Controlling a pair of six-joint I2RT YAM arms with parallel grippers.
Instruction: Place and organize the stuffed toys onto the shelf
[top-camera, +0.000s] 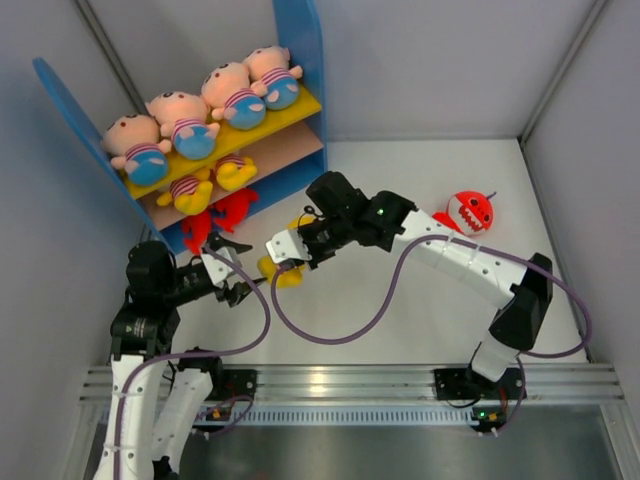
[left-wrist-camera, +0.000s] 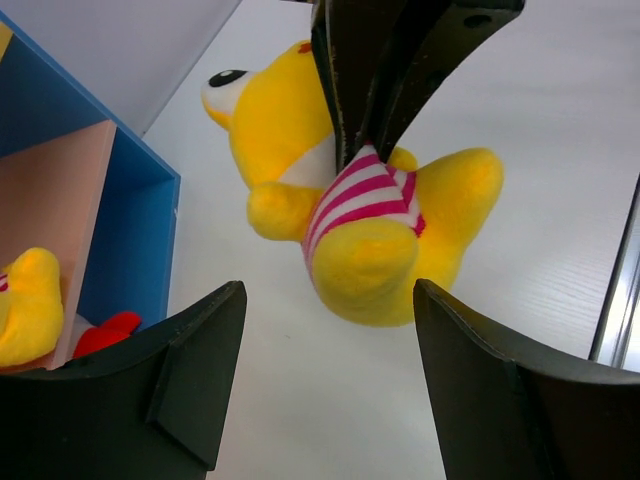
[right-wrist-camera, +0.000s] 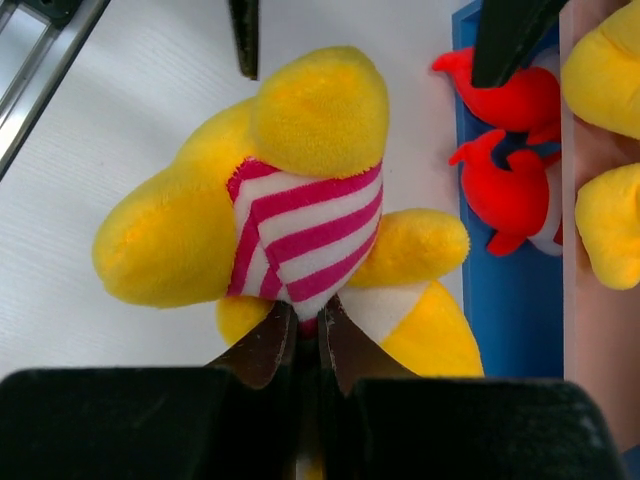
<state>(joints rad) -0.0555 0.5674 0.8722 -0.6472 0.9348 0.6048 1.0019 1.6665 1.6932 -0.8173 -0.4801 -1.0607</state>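
Note:
My right gripper (right-wrist-camera: 306, 325) is shut on the striped shirt of a yellow stuffed toy (right-wrist-camera: 290, 220) and holds it well above the table, in front of the shelf (top-camera: 305, 60); the toy also shows in the top view (top-camera: 283, 268) and the left wrist view (left-wrist-camera: 360, 220). My left gripper (left-wrist-camera: 325, 305) is open and empty, just short of that toy. Several pink-faced dolls (top-camera: 185, 120) lie on the yellow upper board. Two yellow toys (top-camera: 212, 180) sit on the tan-pink lower board. Two red monsters (top-camera: 215, 220) lie at the bottom. Another red monster (top-camera: 469, 211) lies on the table at the right.
Grey walls enclose the white table on the left, back and right. An aluminium rail (top-camera: 340, 380) runs along the near edge. A purple cable (top-camera: 350, 320) loops from the right arm over the table. The shelf's blue side panel (left-wrist-camera: 130, 230) stands left of my left gripper.

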